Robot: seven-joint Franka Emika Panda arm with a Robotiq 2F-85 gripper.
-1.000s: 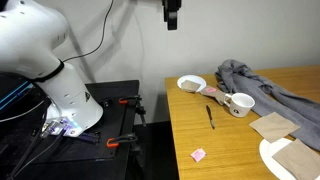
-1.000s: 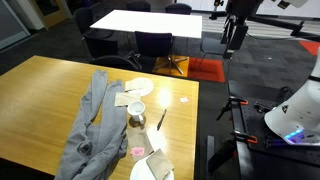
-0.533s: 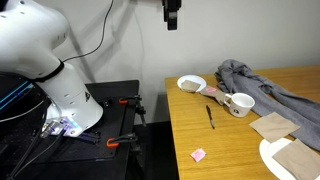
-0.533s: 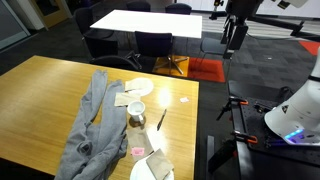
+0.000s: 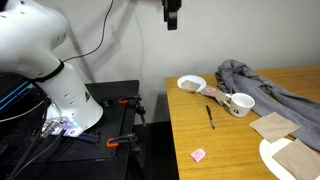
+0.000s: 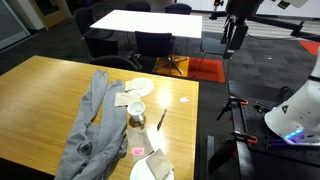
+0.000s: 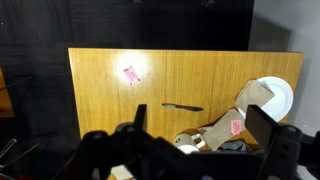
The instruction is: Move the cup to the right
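fingers [image 7: 262, 128] spread apart, empty | well above table [image 5: 222, 150] | cup [image 5: 240, 104] upright beside grey cloth [image 5: 252, 78]

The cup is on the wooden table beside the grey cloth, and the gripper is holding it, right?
No. The cup sits on the wooden table beside the grey cloth, but the gripper hangs high above, not touching it, as an exterior view shows.

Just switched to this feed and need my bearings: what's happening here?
The robot arm's gripper hangs open, high above the wooden table, holding nothing. The small white ceramic mug stands untouched on the table beside the crumpled grey cloth, so the move to the right has not begun.
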